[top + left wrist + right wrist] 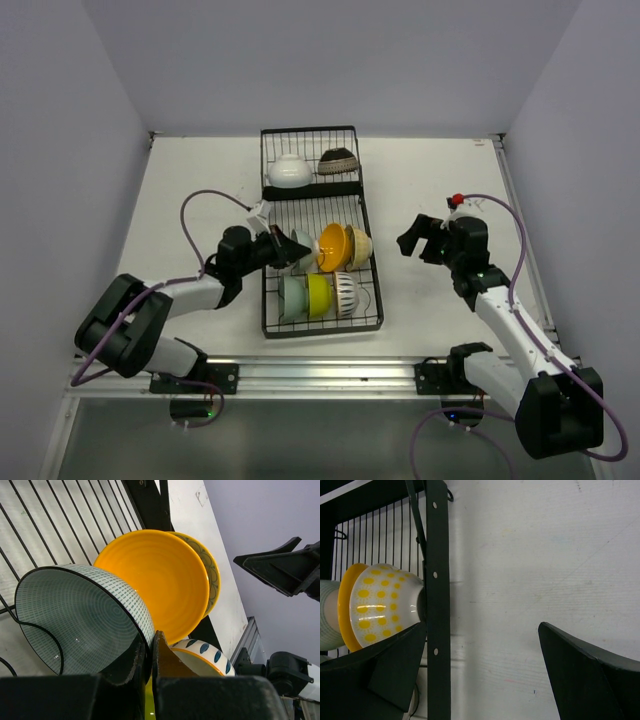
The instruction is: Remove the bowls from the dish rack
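Pretty early days, judging by this.

**Top view:** all eight bowls can be counted inside the dish rack (372,322). The white bowl (290,171) and dark brown patterned bowl (338,161) are in the small section. The orange bowl (331,247), cream bowl (359,247), second pale green bowl (291,296), yellow-green bowl (318,294) and striped bowl (345,293) are in the larger one. Nothing has been put down on the table (200,190). The left gripper (287,248) is reached in over the rack's left side onto a pale green bowl (304,258). The right gripper (423,240) is parked to the right of the rack, apart from it.

**Left wrist:** the jaws are pinched on that pale green bowl's (80,615) dark rim, one finger inside and one outside. The orange bowl (160,580) is seen just behind it.

**Right wrist:** the fingers are spread wide with nothing between them. The cream bowl (385,605) is seen just inside the rack frame (437,605).

So the first bowl looks grabbed but not out, and all eight are left to unload.
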`<state>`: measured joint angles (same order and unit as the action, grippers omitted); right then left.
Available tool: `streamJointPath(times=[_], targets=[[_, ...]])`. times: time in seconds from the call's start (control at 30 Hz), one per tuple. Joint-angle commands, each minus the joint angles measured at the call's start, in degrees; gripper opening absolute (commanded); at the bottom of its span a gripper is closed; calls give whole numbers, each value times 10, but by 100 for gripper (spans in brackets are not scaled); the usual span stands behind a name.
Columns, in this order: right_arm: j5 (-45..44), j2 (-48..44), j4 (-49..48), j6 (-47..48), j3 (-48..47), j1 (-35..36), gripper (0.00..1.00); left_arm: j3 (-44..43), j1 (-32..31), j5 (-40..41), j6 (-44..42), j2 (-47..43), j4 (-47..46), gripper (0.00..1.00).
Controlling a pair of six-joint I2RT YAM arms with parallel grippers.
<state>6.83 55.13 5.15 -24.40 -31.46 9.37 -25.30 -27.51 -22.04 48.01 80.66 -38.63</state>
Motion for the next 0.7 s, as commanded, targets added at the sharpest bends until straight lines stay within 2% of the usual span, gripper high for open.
streamJointPath(times=[0.0, 0.43, 0.67], targets=[[-2, 3, -14, 1, -5, 1, 99, 4, 3, 15, 12, -20, -126, 0], [-2, 3, -13, 1, -5, 1, 99, 16, 4, -31, 21, 27, -258, 0], [-2, 6, -13, 1, -6, 1, 99, 13, 3, -62, 4, 44, -282, 0]])
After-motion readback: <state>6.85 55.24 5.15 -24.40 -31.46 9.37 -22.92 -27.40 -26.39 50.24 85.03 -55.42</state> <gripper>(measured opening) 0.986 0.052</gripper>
